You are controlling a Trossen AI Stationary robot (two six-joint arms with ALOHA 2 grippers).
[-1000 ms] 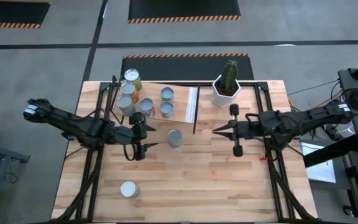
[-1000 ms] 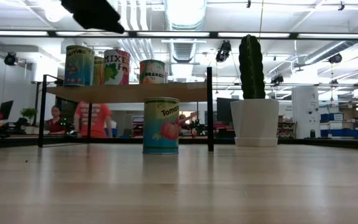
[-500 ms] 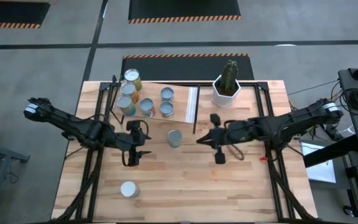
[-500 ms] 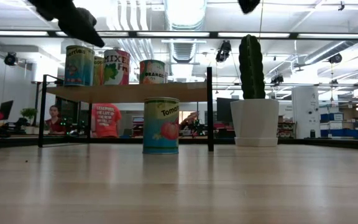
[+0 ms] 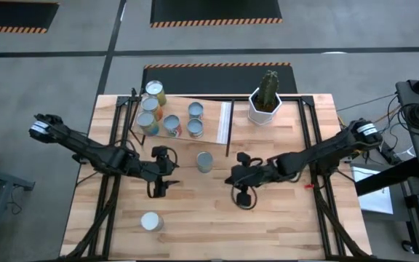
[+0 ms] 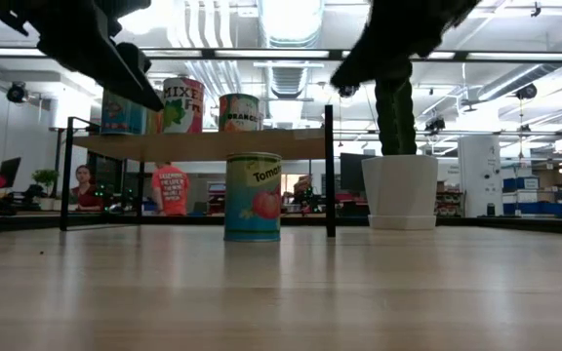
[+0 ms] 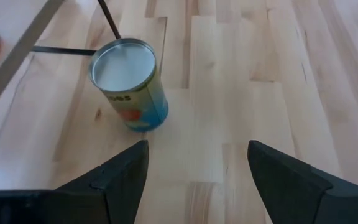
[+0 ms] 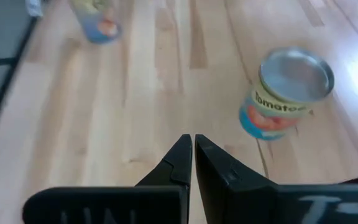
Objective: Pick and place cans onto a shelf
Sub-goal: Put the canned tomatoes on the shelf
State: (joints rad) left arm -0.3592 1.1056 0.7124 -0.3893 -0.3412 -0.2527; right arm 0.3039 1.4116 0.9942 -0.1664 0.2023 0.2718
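Observation:
A blue-labelled tomato can (image 5: 204, 161) stands upright on the planked table, in front of the shelf (image 5: 213, 120); it also shows in the low view (image 6: 253, 195). Several cans (image 5: 171, 125) stand on the shelf. Another can (image 5: 150, 221) stands near the table's front left. My left gripper (image 5: 172, 173) is open and empty, left of the tomato can (image 7: 129, 84) and above the table. My right gripper (image 5: 229, 179) is shut and empty, right of the tomato can (image 8: 284, 93) and a little nearer.
A white pot with a cactus (image 5: 265, 102) stands at the far right, beside the shelf. The shelf's thin black legs (image 6: 329, 171) stand to either side of the tomato can. Bare planks lie across the near half of the table (image 5: 268, 225).
My right gripper has gone toward the table's left and near edge, down toward the tomato can. My left gripper has shifted a little toward the near edge and come down. The cans have stayed where they were.

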